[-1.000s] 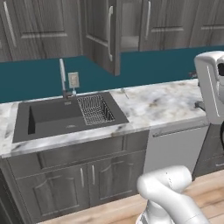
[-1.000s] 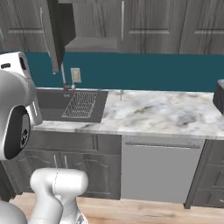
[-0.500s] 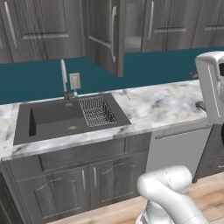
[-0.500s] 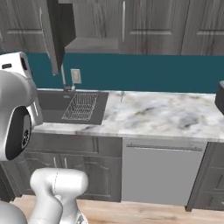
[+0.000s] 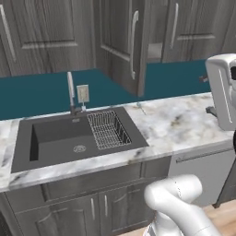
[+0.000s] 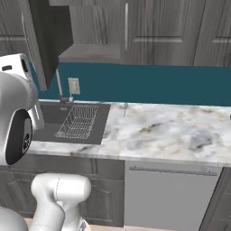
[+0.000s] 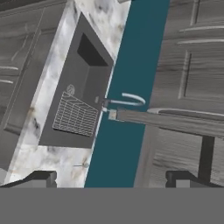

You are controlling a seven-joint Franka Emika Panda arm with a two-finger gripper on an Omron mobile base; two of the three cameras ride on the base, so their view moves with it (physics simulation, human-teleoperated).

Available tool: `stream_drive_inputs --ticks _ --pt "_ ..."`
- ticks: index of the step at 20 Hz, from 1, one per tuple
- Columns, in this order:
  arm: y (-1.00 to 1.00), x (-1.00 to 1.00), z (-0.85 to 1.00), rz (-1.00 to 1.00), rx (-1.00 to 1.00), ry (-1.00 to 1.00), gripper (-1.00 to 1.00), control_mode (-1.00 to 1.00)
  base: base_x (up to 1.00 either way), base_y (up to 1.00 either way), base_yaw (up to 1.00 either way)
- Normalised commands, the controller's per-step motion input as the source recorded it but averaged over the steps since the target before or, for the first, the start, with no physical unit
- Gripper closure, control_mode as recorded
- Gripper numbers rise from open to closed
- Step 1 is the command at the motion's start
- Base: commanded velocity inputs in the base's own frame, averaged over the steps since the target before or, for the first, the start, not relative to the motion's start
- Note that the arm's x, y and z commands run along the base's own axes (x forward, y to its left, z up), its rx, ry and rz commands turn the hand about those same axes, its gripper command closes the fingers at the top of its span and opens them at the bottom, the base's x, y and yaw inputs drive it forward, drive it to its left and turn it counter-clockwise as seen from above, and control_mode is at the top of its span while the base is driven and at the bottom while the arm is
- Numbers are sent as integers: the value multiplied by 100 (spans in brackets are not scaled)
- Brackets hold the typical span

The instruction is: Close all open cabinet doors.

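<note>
Approach is the step in hand: one cabinet door (image 5: pixel 123 44) above the sink (image 5: pixel 69 138) stands swung out toward you, edge-on past the faucet (image 5: pixel 70 92), with its silver handle (image 5: pixel 134 44) facing the room. Your gripper (image 7: pixel 111 179) is released, jaws spread wide, nothing between them, well apart from the door. In my judgement, your next move calls for carrying the hand round to the door's outer face and pushing it flat. Mind the door's free edge and the faucet beneath it. Open room lies over the marble counter (image 6: pixel 171 131), right of the sink.
</note>
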Motion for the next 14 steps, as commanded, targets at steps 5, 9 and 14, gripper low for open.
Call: stream_drive_inputs --ticks 5,9,14 --pt "0 0 0 0 0 0 -100 100 47 -36 9" --pt "0 0 0 0 0 0 -100 100 30 -41 12" --pt "0 0 0 0 0 0 -100 100 30 -26 15"
